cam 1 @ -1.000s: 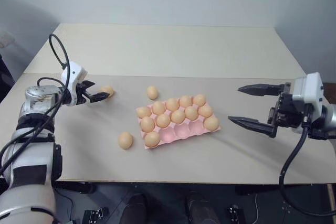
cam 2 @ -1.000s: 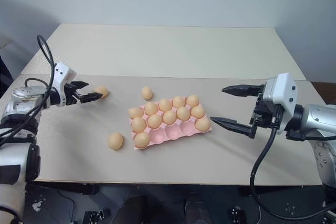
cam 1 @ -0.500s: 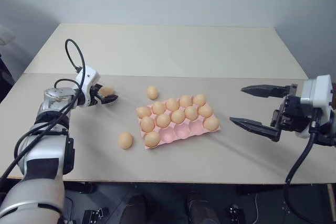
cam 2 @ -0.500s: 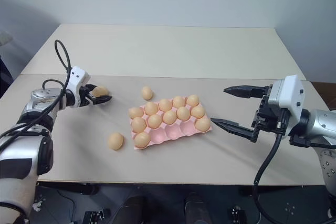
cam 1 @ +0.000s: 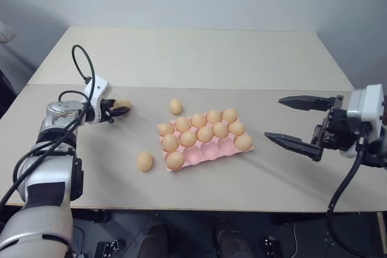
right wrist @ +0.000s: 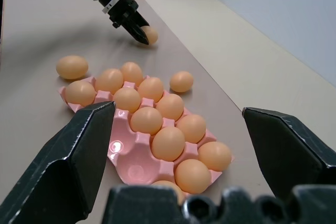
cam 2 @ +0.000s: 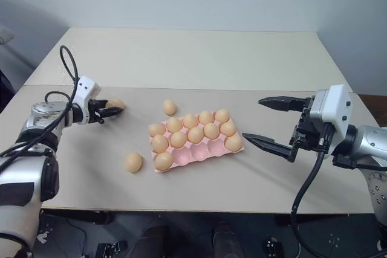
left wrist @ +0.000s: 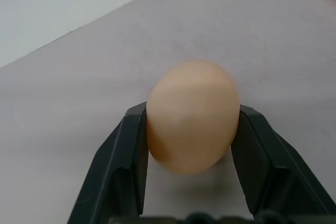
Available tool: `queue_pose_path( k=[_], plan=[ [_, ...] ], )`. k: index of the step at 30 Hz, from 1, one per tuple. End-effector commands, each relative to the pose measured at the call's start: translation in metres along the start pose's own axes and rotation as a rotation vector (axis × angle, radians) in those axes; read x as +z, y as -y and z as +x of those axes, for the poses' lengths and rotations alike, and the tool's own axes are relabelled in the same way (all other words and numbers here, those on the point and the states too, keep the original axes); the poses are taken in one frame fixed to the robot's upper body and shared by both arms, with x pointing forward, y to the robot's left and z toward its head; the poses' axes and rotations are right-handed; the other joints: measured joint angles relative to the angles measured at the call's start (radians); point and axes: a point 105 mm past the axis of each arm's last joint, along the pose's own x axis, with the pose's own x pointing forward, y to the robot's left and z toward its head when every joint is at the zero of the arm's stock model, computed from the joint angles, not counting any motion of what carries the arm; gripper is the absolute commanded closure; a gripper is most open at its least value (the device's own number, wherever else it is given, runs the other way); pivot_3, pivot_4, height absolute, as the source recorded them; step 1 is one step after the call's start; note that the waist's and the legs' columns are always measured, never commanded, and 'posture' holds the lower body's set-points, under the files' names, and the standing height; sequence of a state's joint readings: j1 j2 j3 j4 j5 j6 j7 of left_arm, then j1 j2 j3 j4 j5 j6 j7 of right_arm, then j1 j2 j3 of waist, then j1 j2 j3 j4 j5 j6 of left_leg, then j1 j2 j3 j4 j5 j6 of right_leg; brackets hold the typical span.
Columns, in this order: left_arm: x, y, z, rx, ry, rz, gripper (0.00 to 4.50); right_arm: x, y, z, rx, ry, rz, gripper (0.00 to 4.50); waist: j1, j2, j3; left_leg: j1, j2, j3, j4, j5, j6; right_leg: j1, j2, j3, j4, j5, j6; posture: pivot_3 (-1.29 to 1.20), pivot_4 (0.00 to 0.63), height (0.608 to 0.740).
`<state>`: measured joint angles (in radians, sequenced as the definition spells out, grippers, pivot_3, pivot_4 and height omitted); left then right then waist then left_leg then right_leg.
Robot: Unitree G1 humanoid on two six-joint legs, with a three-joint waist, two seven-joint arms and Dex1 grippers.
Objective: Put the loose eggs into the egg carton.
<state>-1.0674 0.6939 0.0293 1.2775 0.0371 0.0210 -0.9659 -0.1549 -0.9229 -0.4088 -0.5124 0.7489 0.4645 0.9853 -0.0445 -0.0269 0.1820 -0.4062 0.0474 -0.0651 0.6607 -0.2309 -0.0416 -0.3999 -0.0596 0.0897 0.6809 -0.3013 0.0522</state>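
Observation:
My left gripper point(cam 1: 121, 109) is shut on one loose egg point(left wrist: 191, 116) at the left of the table, and its black fingers point(left wrist: 128, 150) press the egg's two sides just above the surface. A second loose egg point(cam 1: 175, 106) lies just behind the egg carton's back left corner. A third point(cam 1: 144, 161) lies to the left of its front corner. The pink egg carton point(cam 1: 211, 150) sits mid-table and holds several eggs, with a few front cups bare. My right gripper point(cam 1: 273, 118) hovers open to the right of the carton, holding nothing.
The table has a lighter far half point(cam 1: 199, 55) behind a seam. Its front edge point(cam 1: 199, 208) runs close below the carton. A black cable point(cam 1: 81, 67) loops above my left wrist.
My left gripper slid its open fingers around the egg at the left and shut on it. The right gripper has stayed open in about the same place.

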Motion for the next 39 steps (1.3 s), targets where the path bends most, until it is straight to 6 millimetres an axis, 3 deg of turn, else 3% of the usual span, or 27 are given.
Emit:
queue_pose_path(
  k=[1,5,11,18,22,27,32,38,39],
  plan=[
    [0.033,-0.008,-0.022,-0.042,0.111,0.091,2.23,0.012,-0.001,0.001,0.009,0.029,-0.043,0.00,0.000,0.000,0.000,0.000,0.000,0.000,0.000,0.000,0.000,0.000,0.000,0.000,0.000,0.000,0.000,0.00,0.150,0.740],
    [0.059,0.013,-0.045,-0.271,0.195,0.198,2.23,0.011,-0.002,-0.001,0.022,0.019,-0.035,0.00,0.001,0.000,0.000,0.000,0.000,0.000,0.000,0.000,0.000,0.000,0.000,0.000,0.000,0.000,0.000,0.00,0.150,0.740],
    [0.079,0.077,-0.063,-0.562,0.272,0.317,2.23,0.009,-0.004,-0.006,0.050,-0.006,-0.019,0.00,0.001,0.000,0.000,0.001,0.001,0.000,0.000,0.000,-0.001,0.002,0.000,0.000,0.000,0.000,0.000,0.00,0.150,0.740],
    [0.088,0.162,-0.063,-0.820,0.344,0.363,2.23,0.009,-0.015,-0.021,0.107,-0.046,0.003,0.00,0.009,0.000,0.000,0.001,0.001,0.000,0.001,0.000,0.000,0.004,0.000,0.000,-0.001,0.000,0.000,0.00,0.150,0.740],
    [0.085,0.192,-0.055,-0.916,0.334,0.378,2.23,0.010,-0.016,-0.025,0.096,-0.056,0.003,0.00,0.007,0.000,0.000,0.003,0.001,0.000,0.001,0.000,0.000,0.006,0.000,0.000,-0.002,0.000,0.000,0.00,0.150,0.740],
    [0.074,0.210,-0.032,-0.931,0.259,0.437,2.23,0.011,-0.019,-0.026,0.078,-0.062,0.000,0.00,0.003,0.000,0.000,0.007,0.001,0.000,0.000,0.000,0.001,0.009,0.001,0.000,-0.003,0.000,0.000,0.00,0.150,0.740],
    [0.066,0.227,-0.025,-0.985,0.207,0.475,2.23,0.010,-0.022,-0.027,0.058,-0.065,0.002,0.00,0.006,0.000,0.000,0.007,0.001,0.000,0.000,0.000,0.001,0.010,0.000,0.000,-0.004,0.000,0.000,0.00,0.150,0.740],
    [0.057,0.232,-0.019,-0.985,0.148,0.519,2.23,0.010,-0.023,-0.027,0.044,-0.061,0.005,0.00,0.007,0.000,0.000,0.007,0.001,0.000,0.000,0.000,0.001,0.010,0.000,0.000,-0.004,0.000,0.000,0.00,0.150,0.740],
    [0.056,0.231,-0.018,-0.976,0.146,0.535,2.03,0.010,-0.023,-0.027,0.041,-0.060,0.005,0.00,0.007,0.000,0.000,0.007,0.001,0.000,0.000,0.000,0.001,0.010,0.000,0.000,-0.004,0.000,0.000,0.00,0.150,0.740]
  ],
)
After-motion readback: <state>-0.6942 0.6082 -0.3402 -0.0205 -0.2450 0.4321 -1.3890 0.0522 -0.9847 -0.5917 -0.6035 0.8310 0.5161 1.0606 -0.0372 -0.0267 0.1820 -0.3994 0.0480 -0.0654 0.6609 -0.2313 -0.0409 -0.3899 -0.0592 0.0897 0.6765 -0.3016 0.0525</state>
